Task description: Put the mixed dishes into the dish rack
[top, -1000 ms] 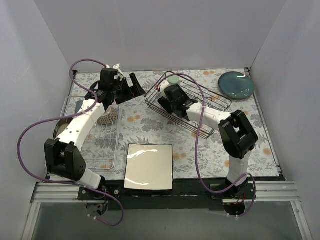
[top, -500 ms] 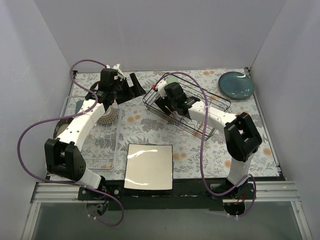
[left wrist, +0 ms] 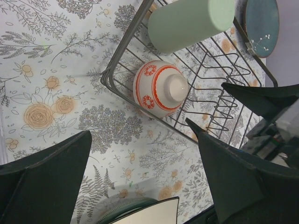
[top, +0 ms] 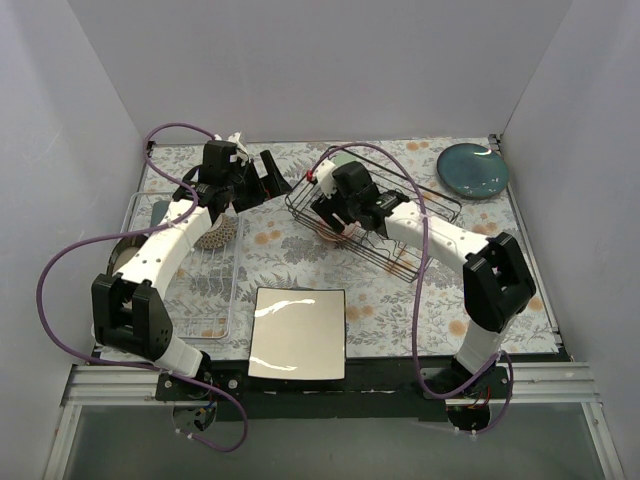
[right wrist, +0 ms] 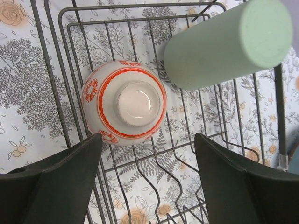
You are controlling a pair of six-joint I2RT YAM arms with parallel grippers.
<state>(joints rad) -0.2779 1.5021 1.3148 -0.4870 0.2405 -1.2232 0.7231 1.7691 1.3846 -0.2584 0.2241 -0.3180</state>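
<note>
Right claw (right wrist: 147, 151), jaws apart, hung directly over the upturned bowl (right wrist: 126, 105) in the dish rack's (top: 440, 208) left end, cup (right wrist: 224, 44) just beside. Left claw (left wrist: 138, 128), jaws also apart, hovered outside the rack, farther off.

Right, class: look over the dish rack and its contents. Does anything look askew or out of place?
Only mildly: the dish rack sits skewed to the edges of the table. The bowl and cup inside rest closed end up, normal for draining.
</note>
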